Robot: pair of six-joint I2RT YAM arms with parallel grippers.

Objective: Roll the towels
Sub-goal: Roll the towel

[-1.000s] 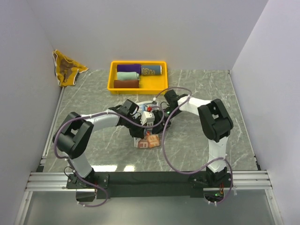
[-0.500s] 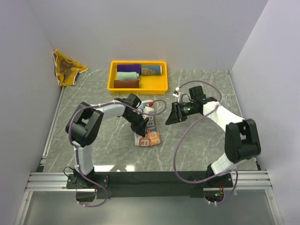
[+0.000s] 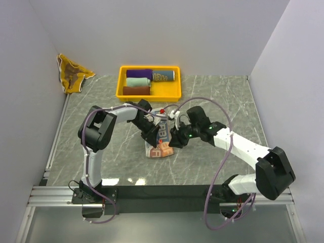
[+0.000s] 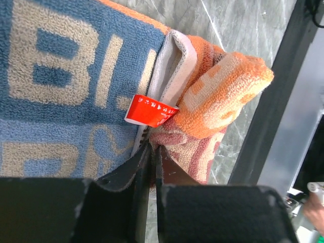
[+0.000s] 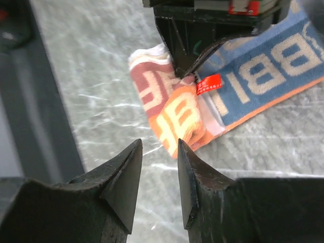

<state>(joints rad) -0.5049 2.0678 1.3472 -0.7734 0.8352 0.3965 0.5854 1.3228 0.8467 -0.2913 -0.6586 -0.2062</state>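
Note:
A blue towel (image 3: 163, 132) with cream lettering lies on the marble, and its near end is rolled into an orange lump (image 3: 161, 151). In the left wrist view the blue towel (image 4: 61, 76), its orange roll (image 4: 223, 96) and a red tag (image 4: 151, 110) fill the frame. My left gripper (image 4: 152, 148) is nearly closed, with its tips pinching the towel at the seam of the roll. My right gripper (image 5: 159, 144) hangs open over bare marble just short of the roll (image 5: 172, 111), holding nothing. From above, the left gripper (image 3: 152, 136) and the right gripper (image 3: 174, 140) flank the roll.
A yellow tray (image 3: 120, 86) at the back holds rolled purple (image 3: 139, 73), mint (image 3: 138, 81), maroon (image 3: 136, 90) and blue-grey (image 3: 163, 76) towels. A crumpled brown and yellow towel (image 3: 73, 75) lies at the back left by the wall. A black rail (image 3: 162, 192) runs along the near edge.
My right arm swung away to the right, then came back beside the rolled end with narrower jaws. The left gripper stayed at the towel.

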